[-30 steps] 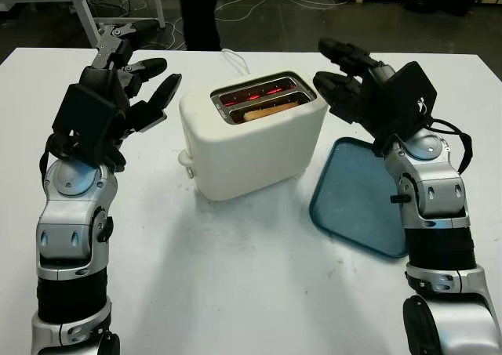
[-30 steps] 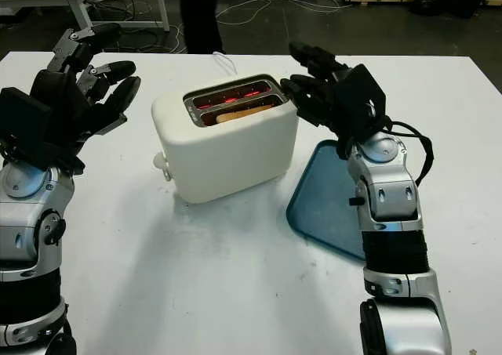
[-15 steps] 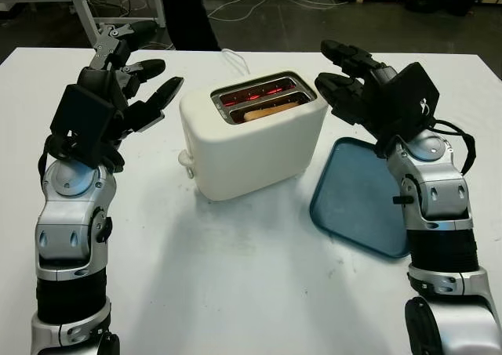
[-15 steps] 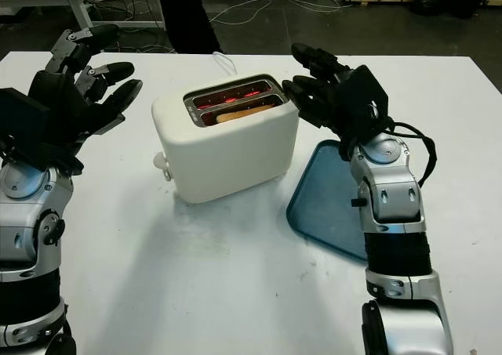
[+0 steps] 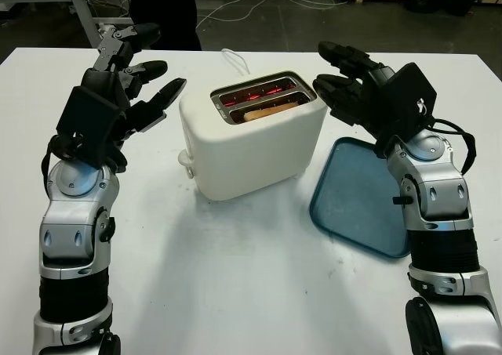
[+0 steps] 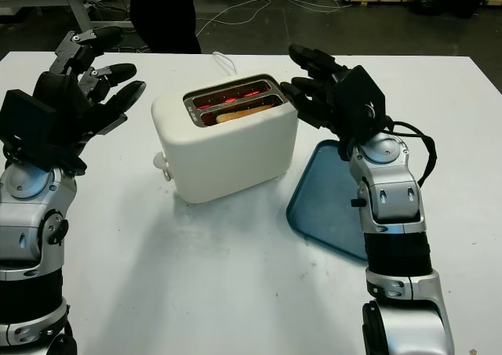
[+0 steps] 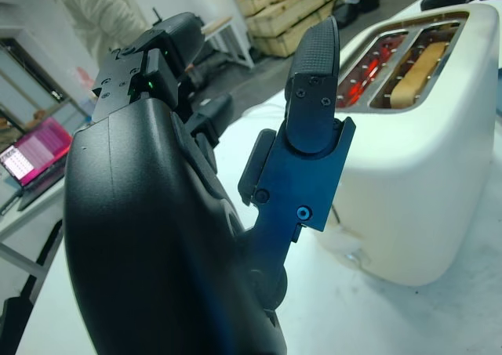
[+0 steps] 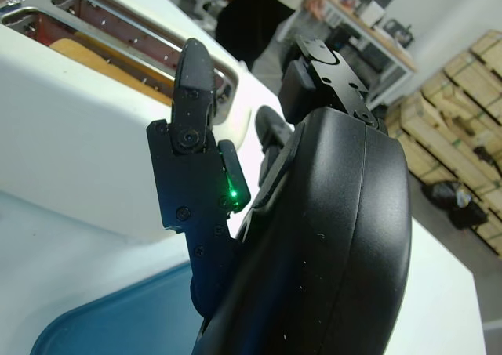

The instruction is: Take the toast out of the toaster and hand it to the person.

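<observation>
Step judged: pre-grasp, nothing lifted. Toast (image 5: 265,112) sat low in near slot of white toaster (image 5: 255,139), far slot glowing. Left hand (image 5: 129,88) and right hand (image 5: 349,85) flanked toaster, both unclenched, holding nothing. Next: pinch toast from above. Person (image 5: 163,10) beyond table.

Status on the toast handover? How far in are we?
Done: nothing yet. The toast sits in the near slot of the toaster, whose far slot glows red. In hand: nothing; the left robot hand and right robot hand are open, raised on either side of the toaster, touching nothing. Left: grasp the toast, lift it out, pass it to the person standing beyond the table. The blue tray lies unused.
</observation>
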